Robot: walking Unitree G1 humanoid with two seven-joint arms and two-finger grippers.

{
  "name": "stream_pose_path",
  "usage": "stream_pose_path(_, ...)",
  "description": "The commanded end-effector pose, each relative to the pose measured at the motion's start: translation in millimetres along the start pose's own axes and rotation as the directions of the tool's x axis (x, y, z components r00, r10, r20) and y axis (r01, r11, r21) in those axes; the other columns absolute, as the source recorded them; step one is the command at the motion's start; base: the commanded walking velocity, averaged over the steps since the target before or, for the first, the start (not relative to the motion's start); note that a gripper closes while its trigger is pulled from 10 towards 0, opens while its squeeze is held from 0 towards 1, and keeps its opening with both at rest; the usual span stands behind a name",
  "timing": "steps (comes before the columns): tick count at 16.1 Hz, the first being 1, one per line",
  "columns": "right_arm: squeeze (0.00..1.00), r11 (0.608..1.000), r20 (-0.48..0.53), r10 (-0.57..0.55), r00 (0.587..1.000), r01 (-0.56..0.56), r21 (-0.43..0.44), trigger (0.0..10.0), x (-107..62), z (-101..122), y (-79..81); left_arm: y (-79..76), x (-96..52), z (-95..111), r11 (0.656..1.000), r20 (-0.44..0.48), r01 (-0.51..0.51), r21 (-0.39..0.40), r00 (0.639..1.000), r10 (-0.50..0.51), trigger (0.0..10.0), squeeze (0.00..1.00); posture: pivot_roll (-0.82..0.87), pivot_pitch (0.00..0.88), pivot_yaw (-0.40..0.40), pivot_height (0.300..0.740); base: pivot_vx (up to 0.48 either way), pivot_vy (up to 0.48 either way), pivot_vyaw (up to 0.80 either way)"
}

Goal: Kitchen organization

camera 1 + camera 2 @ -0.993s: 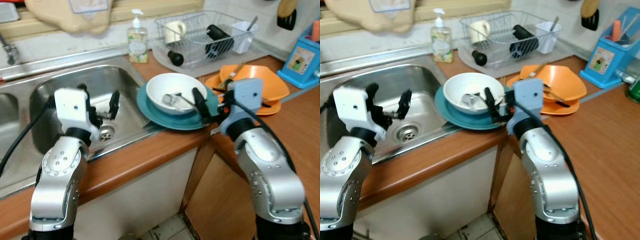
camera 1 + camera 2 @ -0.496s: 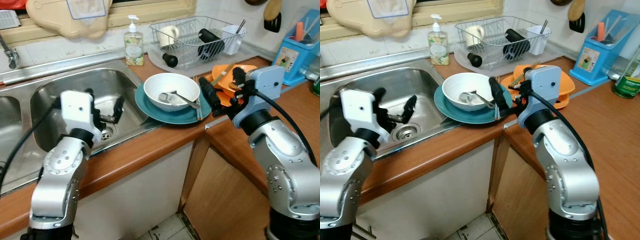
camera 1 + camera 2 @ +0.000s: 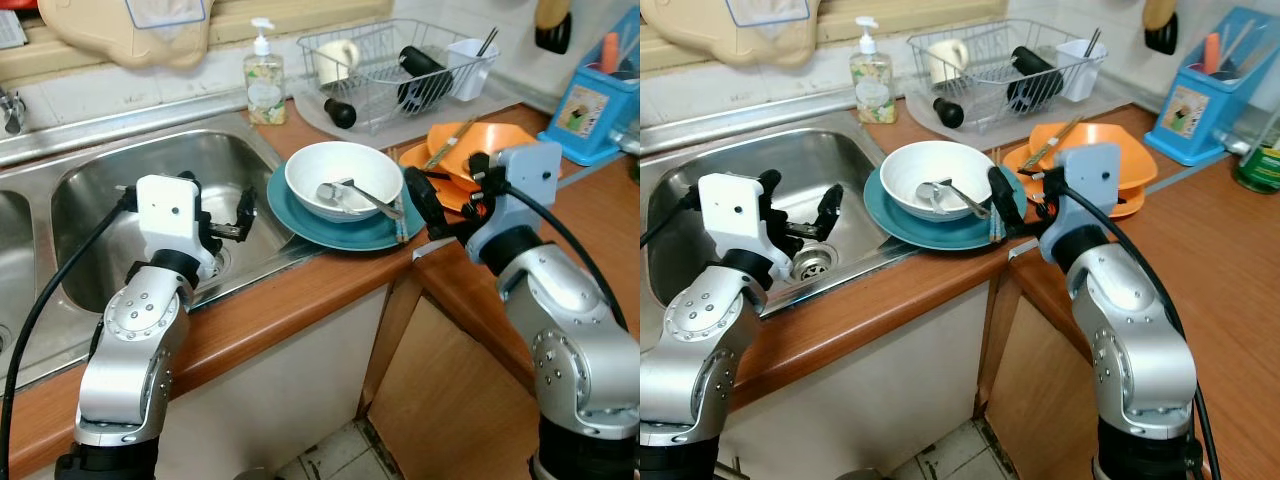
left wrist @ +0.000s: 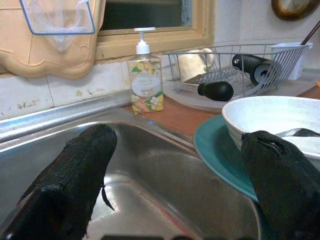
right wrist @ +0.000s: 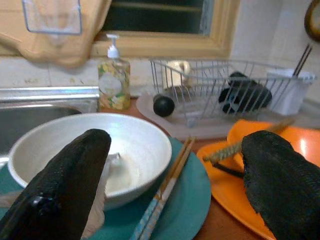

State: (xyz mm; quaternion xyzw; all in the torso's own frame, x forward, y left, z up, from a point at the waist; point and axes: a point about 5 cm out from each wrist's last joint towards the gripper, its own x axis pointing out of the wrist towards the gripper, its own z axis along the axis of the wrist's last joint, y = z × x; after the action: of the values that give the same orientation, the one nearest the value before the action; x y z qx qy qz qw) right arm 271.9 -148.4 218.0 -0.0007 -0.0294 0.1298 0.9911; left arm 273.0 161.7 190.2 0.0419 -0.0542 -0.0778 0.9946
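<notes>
**What We Saw Around the Counter**

We found a soap bottle [image 3: 264,88] standing at the back edge of the wooden counter [image 3: 300,300], by the sink's far right corner. Above it, we saw a beige cutting board [image 3: 120,35] hanging against the window frame [image 4: 150,37]. We noted a blue utensil holder [image 3: 598,105] at the counter's far right corner, with a green can [image 3: 1258,165] just beside it. Below the counter's front edge we made out a wooden cabinet door [image 3: 450,400] and tiled floor [image 3: 340,455].

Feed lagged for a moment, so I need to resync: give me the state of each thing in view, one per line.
Left gripper: open, empty, over the sink.
Right gripper: open, empty, at the teal plate edge.
White bowl: upright on the teal plate, spoon inside.
Chopsticks: lying on the teal plate.
Orange dishes: stacked, utensils on them.
Soap bottle: upright.
Drying rack: loaded.
</notes>
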Motion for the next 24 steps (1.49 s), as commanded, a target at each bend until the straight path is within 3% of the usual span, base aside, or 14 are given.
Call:
stream_pose_path(1, 0.00, 1.000, -0.004, -0.022, 1.000, 0.022, 0.002, 10.0, -0.3, -2, -1.1, -1.9, 0.7, 1, 1.000, 0.007, 0.005, 0.003, 1.000, -0.005, 10.0, 0.00, -0.02, 0.000, 0.035, 0.740, 0.000, 0.000, 0.00)
stream_pose_path(11, 0.00, 0.998, 0.007, -0.059, 0.998, 0.059, -0.026, 10.0, -1.5, -1, 1.5, -4.0, 0.9, 1, 1.000, 0.010, 0.011, -0.027, 1.000, -0.011, 10.0, 0.00, -0.04, 0.000, 0.047, 0.740, 0.000, 0.000, 0.00)
stream_pose_path(13, 0.00, 0.994, 0.013, -0.035, 0.999, 0.036, -0.101, 10.0, 0.0, 3, 2.9, -3.6, 0.2, 1, 1.000, 0.010, 0.009, -0.029, 1.000, -0.008, 10.0, 0.00, -0.04, 0.000, 0.043, 0.740, 0.000, 0.000, 0.80)
stream_pose_path(22, 0.00, 0.995, 0.074, 0.020, 0.997, -0.012, -0.102, 10.0, -2.4, 11, 11.1, -5.2, -1.3, 1, 0.999, 0.012, 0.018, -0.036, 1.000, -0.017, 10.0, 0.00, -0.04, 0.000, 0.043, 0.740, 0.000, 0.000, 0.80)
stream_pose_path(24, 0.00, 0.998, 0.078, -0.017, 0.997, 0.022, -0.061, 10.0, -3.1, 10, 8.0, -5.6, -1.3, 1, 0.999, 0.012, 0.019, -0.038, 1.000, -0.018, 10.0, 0.00, -0.04, 0.000, 0.043, 0.740, 0.000, 0.000, 0.40)
